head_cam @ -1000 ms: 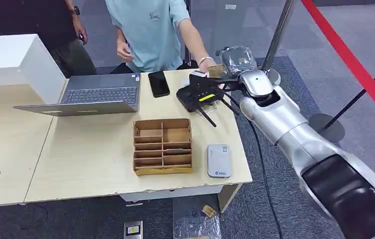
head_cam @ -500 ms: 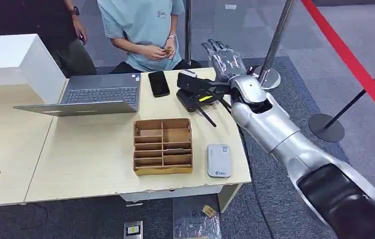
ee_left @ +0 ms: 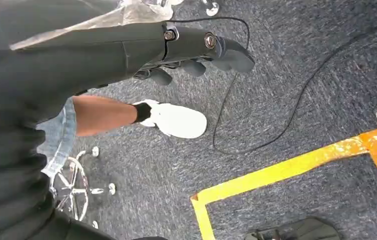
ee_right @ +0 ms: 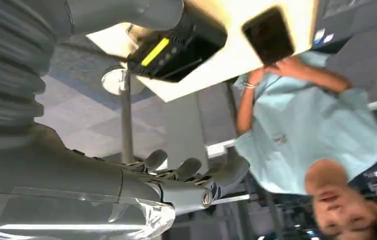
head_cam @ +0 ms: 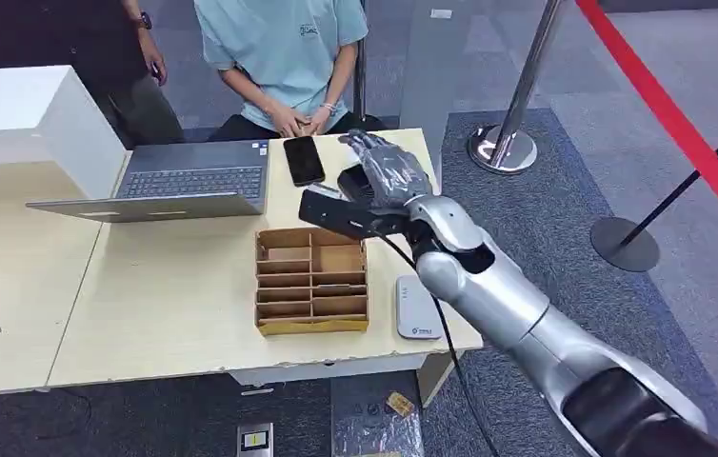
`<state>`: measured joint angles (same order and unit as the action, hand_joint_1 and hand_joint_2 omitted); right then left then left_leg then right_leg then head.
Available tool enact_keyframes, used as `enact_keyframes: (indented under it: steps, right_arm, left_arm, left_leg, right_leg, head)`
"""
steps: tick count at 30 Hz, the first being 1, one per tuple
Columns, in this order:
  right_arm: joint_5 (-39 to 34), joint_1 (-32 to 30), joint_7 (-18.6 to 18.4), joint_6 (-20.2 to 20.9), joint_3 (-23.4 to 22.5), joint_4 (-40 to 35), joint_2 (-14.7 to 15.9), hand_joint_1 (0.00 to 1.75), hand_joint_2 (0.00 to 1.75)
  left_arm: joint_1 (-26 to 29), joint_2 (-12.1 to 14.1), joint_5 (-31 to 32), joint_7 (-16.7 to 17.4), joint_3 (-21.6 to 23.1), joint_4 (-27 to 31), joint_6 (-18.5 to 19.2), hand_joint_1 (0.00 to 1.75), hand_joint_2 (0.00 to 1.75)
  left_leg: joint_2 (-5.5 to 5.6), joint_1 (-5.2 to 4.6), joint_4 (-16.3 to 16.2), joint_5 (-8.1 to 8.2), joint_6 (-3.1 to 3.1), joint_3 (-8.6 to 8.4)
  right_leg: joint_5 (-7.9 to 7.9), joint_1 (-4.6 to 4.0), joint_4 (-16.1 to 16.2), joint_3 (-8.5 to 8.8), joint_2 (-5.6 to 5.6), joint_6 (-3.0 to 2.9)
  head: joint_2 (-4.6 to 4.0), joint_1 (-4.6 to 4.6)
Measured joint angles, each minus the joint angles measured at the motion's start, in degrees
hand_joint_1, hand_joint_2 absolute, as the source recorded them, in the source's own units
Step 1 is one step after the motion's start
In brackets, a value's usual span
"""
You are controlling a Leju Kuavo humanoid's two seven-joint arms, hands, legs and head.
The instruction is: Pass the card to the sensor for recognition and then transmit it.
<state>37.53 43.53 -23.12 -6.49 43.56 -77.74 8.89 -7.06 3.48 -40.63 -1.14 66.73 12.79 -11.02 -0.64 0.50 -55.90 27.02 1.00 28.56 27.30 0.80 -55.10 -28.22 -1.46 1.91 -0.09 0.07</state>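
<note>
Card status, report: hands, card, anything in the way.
Right hand open, empty, above table. Left hand open, hanging. Card in neither hand. Black device near right hand.

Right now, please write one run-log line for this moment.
right hand: open, empty, above table | left hand: hanging, empty | card: not seen | person: seated behind table

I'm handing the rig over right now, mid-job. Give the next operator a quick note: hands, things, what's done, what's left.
Right hand: open, holds no card, raised over the table's far side by the black device.
Left hand: open, hanging over the carpet.
White card reader lies at the table's front edge, beside the cardboard organiser.
Seated person has hands together.
Done: no card visible, so I cannot tell.
Left: confirm, else fetch another card.
</note>
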Motion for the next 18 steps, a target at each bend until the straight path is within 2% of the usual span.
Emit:
enact_keyframes:
  steps: [6, 7, 9, 10, 11, 13, 14, 17, 18]
  right_arm:
    - [0.5, -3.0, -0.3, 0.3, 0.6, -4.8, 0.2, 0.37, 1.75]
    - [0.5, -3.2, -0.3, 0.3, 0.6, -5.4, 0.2, 1.52, 1.75]
    - [0.5, -3.4, -0.3, 0.4, 0.6, -6.4, 0.4, 1.38, 1.75]
    - [0.5, -3.5, -0.3, 0.5, 0.6, -6.8, 0.5, 0.84, 1.75]
    - [0.6, -3.7, -0.3, 0.6, 0.7, -7.2, 0.5, 0.70, 1.75]
    - [0.7, -4.6, -0.3, 0.7, 0.7, -8.2, 0.5, 1.26, 1.75]
    - [0.9, -5.2, -0.3, 0.8, 0.7, -8.7, 0.6, 1.41, 1.75]
    - [1.5, -7.3, -0.3, 1.2, 1.1, -10.2, 0.9, 1.47, 1.75]
    - [1.7, -8.2, -0.3, 1.4, 1.1, -10.7, 1.0, 1.75, 1.75]
  left_arm:
    - [0.0, 0.0, 0.0, 0.0, 0.0, 0.0, 0.0, 0.00, 1.75]
    - [0.0, 0.0, 0.0, 0.0, -0.1, 0.0, 0.0, 0.00, 1.75]
    - [0.1, 0.0, 0.0, 0.0, -0.1, 0.0, 0.0, 0.00, 1.75]
    - [0.1, 0.0, -0.2, 0.0, -0.1, 0.0, 0.0, 0.00, 1.75]
    - [0.1, 0.0, -0.2, 0.0, -0.1, 0.0, 0.0, 0.00, 1.75]
    - [0.1, 0.0, -0.5, 0.0, -0.2, 0.0, 0.0, 0.00, 1.75]
    - [0.1, 0.0, -0.5, 0.0, -0.3, 0.0, 0.0, 0.00, 1.75]
    - [0.1, -0.1, -0.9, 0.3, -0.7, 0.0, 0.0, 0.00, 1.75]
    - [0.1, -0.1, -1.0, 0.3, -0.9, 0.0, 0.0, 0.00, 1.75]
  left_leg:
    - [0.00, 0.00, 0.0, 0.00, 0.00, -0.01]
    - [0.00, 0.00, 0.0, 0.00, 0.00, -0.01]
    - [0.00, 0.00, 0.0, 0.00, 0.00, 0.00]
    - [0.00, 0.00, 0.0, 0.00, 0.00, -0.01]
    - [0.00, 0.00, 0.0, 0.00, 0.00, -0.01]
    - [0.00, 0.00, 0.0, 0.00, 0.00, -0.01]
    - [0.00, 0.00, 0.0, 0.00, 0.00, -0.02]
    - [0.00, 0.00, 0.0, 0.00, 0.00, -0.01]
    - [0.00, 0.00, 0.0, 0.00, 0.00, -0.01]
  right_leg:
    - [0.00, 0.00, 0.0, 0.00, 0.00, 0.00]
    - [0.00, 0.00, 0.0, 0.00, 0.00, 0.00]
    - [0.00, 0.00, 0.0, 0.00, 0.00, 0.00]
    - [0.00, 0.00, 0.0, 0.00, 0.00, 0.00]
    - [0.00, 0.00, 0.0, 0.00, 0.00, 0.00]
    - [0.00, 0.00, 0.0, 0.01, 0.00, 0.00]
    - [0.00, 0.00, 0.0, 0.00, 0.00, 0.00]
    - [0.00, 0.00, 0.0, 0.00, 0.00, 0.00]
    - [0.00, 0.00, 0.0, 0.00, 0.00, 0.00]
  head:
    - [0.00, 0.00]
    - [0.00, 0.00]
    - [0.00, 0.00]
    - [0.00, 0.00]
    - [0.00, 0.00]
    - [0.00, 0.00]
    - [0.00, 0.00]
    - [0.00, 0.00]
    - [0.00, 0.00]
